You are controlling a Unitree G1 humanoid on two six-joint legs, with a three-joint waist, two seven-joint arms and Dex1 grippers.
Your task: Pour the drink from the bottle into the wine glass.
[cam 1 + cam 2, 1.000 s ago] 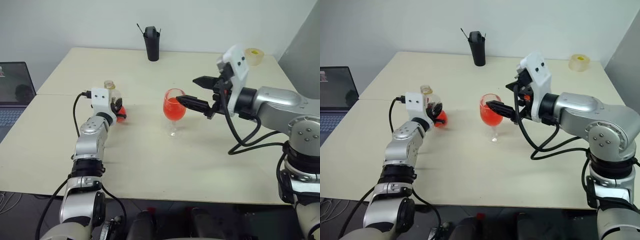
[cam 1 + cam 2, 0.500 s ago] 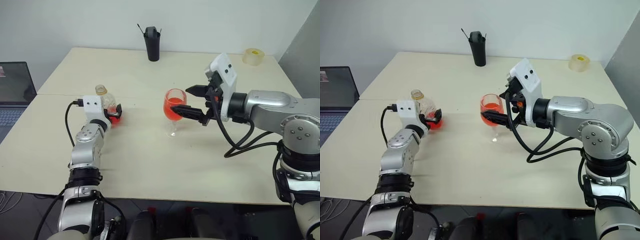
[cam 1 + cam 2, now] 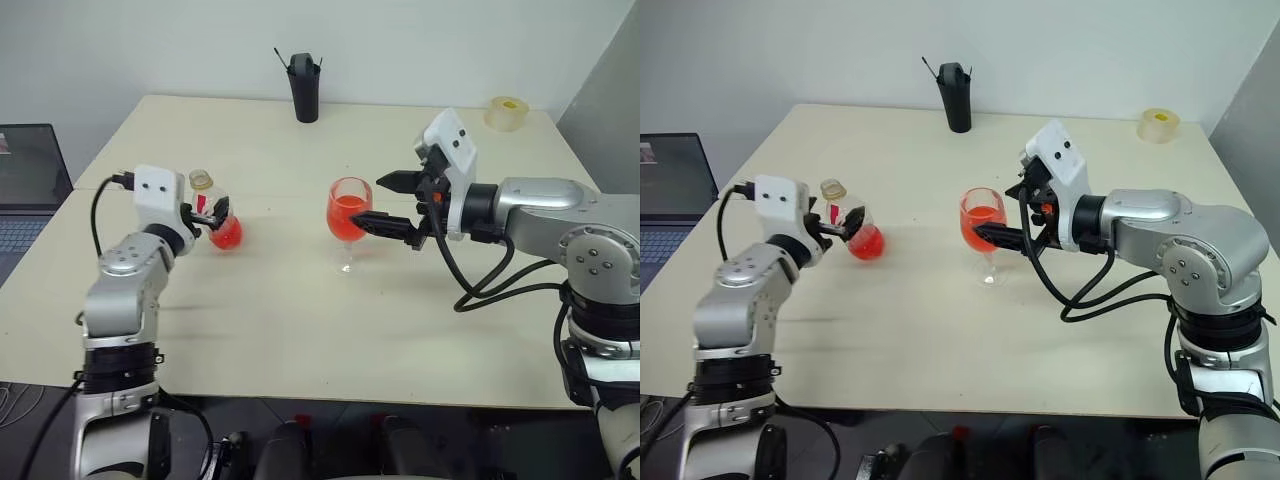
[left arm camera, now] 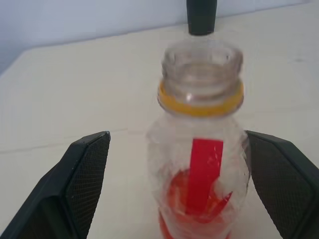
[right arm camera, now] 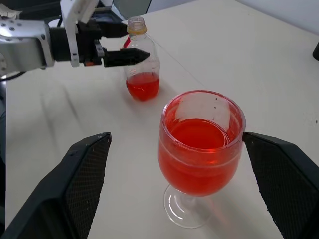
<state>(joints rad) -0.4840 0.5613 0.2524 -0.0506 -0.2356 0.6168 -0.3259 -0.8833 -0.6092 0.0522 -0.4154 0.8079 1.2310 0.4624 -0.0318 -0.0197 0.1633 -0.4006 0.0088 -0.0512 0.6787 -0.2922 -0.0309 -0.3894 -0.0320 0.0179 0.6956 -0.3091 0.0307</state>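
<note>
Both open jaws flank bottle [image 3: 222, 224] and wine glass [image 3: 347, 222].

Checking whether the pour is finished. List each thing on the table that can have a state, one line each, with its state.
Small clear plastic bottle: upright on table, uncapped, a little red-orange drink at the bottom.
Clear stemmed wine glass: upright, more than half full of red drink.
Left claw: open, fingers either side of the bottle, not touching.
Right claw: open, flanking the glass.
Tall black cup: upright at the far edge.
</note>
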